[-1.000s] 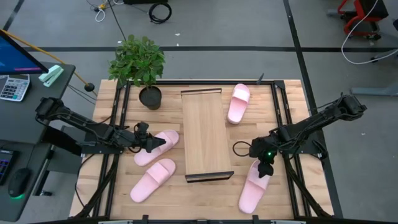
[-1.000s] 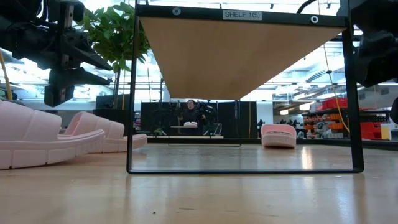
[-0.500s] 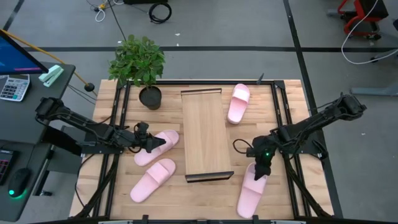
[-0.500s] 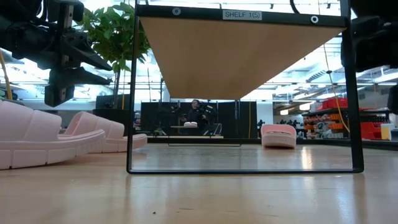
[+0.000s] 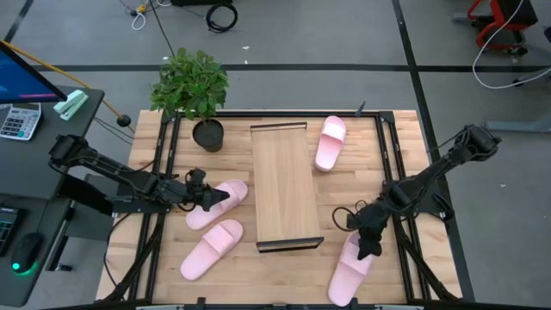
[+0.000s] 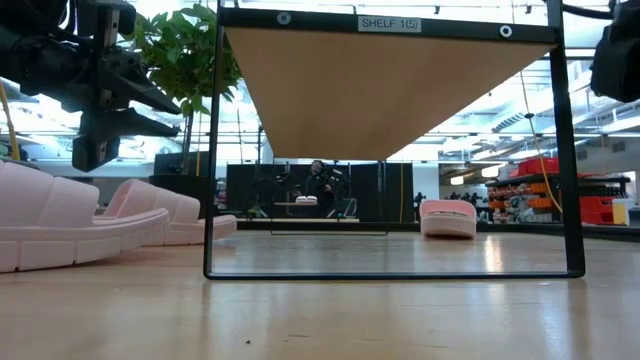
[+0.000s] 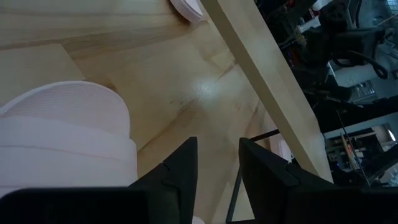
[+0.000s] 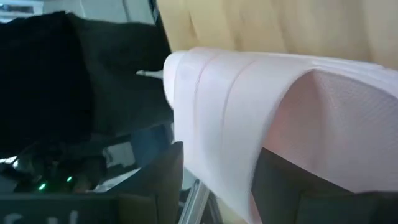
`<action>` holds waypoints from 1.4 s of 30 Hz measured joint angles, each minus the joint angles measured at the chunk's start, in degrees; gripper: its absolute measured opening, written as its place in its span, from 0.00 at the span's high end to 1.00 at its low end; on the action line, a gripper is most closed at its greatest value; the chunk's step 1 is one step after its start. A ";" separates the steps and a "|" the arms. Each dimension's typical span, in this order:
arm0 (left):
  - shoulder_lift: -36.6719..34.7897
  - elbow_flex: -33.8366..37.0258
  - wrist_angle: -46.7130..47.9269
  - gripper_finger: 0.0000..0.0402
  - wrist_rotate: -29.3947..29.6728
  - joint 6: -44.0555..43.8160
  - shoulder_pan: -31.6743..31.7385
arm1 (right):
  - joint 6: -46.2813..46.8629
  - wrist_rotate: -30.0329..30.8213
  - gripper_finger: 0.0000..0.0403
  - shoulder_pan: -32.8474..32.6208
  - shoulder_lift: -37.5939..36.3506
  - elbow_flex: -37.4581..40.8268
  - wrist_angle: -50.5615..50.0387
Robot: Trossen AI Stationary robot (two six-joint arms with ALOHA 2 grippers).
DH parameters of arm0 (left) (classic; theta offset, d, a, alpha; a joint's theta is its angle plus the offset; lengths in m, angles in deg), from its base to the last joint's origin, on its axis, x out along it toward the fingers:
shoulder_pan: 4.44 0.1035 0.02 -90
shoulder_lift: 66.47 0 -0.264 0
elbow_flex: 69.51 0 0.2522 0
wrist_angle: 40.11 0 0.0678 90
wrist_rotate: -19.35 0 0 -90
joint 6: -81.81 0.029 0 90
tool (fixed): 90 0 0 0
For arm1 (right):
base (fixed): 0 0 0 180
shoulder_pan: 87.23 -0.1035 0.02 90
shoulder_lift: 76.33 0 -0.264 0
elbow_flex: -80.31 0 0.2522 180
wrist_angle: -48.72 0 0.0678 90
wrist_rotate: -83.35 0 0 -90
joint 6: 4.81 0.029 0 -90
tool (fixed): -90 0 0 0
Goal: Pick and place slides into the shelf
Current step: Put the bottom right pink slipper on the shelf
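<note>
Four pale pink slides lie around the shelf, a long light-wood board on black end rails standing mid-table. One slide rests sole-down right of the shelf's far end. Two slides lie to its left. The last slide is near the table's near right corner. My right gripper is closing on that slide. My left gripper hovers open over the nearer-to-shelf left slide, above it in the low view. My right gripper has the slide's far end between its two fingers, coming from above and slanting toward the near edge. In the right wrist view the wide pink strap fills the gap between the fingers. Whether the slide is lifted clear, I cannot tell.
A potted plant stands at the table's far left corner beside the shelf's far end. Black frame rails run along the table left and right. A desk with a calculator stands left of the table. Bare wood shows under the shelf.
My right gripper has moved toward the table's near edge, closing on the slide. The slide has shifted with it toward the near edge. In the low view the right arm has drawn off toward the picture's right edge.
</note>
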 joint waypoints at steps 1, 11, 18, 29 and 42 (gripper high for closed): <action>0.00 0.00 0.00 0.69 0.01 0.32 0.00 | 0.08 0.83 0.58 -0.39 0.00 0.00 0.12; 0.00 0.02 -0.02 0.70 0.04 1.16 0.00 | -1.36 4.51 0.96 -1.88 -0.02 0.00 0.46; 0.00 0.02 -0.04 0.72 0.04 1.31 0.00 | -1.14 2.37 0.98 -1.86 -0.02 0.00 0.33; 0.00 0.02 -0.07 0.73 0.01 1.31 0.00 | -1.83 1.45 0.98 -1.82 -6.51 -4.48 -18.53; 0.00 0.02 -0.07 0.72 0.01 1.34 0.00 | -1.89 27.39 0.98 -0.66 -16.97 -19.14 -61.22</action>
